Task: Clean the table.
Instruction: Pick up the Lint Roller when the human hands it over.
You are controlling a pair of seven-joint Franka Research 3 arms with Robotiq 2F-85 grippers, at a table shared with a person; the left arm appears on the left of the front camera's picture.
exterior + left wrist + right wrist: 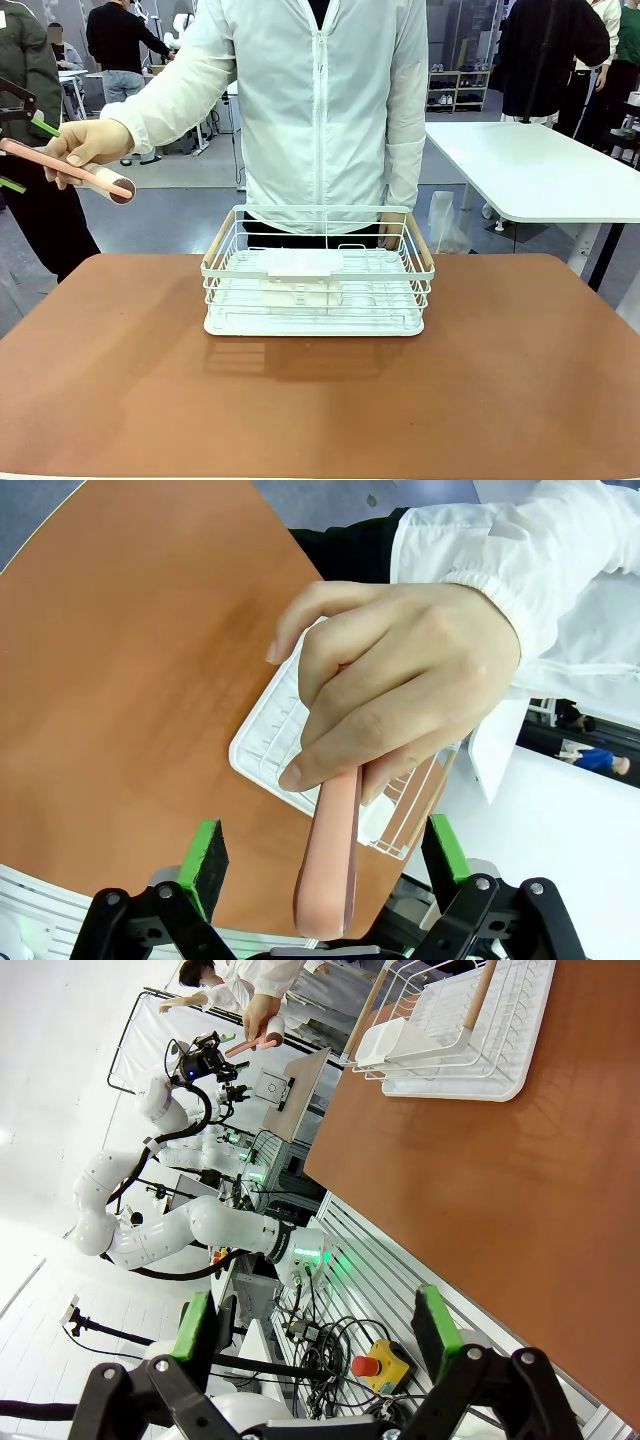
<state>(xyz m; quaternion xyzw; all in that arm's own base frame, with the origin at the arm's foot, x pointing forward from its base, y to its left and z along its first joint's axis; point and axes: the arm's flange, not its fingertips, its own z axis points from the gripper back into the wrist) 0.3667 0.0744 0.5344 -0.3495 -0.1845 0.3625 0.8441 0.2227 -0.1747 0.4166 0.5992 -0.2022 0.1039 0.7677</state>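
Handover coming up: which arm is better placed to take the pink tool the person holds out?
Left: the left gripper, open, flanks the long pink handle in the person's hand; the right gripper sits far off.

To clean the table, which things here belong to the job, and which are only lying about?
Belong to the job: the brown table; the pink-handled roller, held out by the person's hand into the open left tool.
Only lying about: the white wire basket on the brown table; the white table behind.
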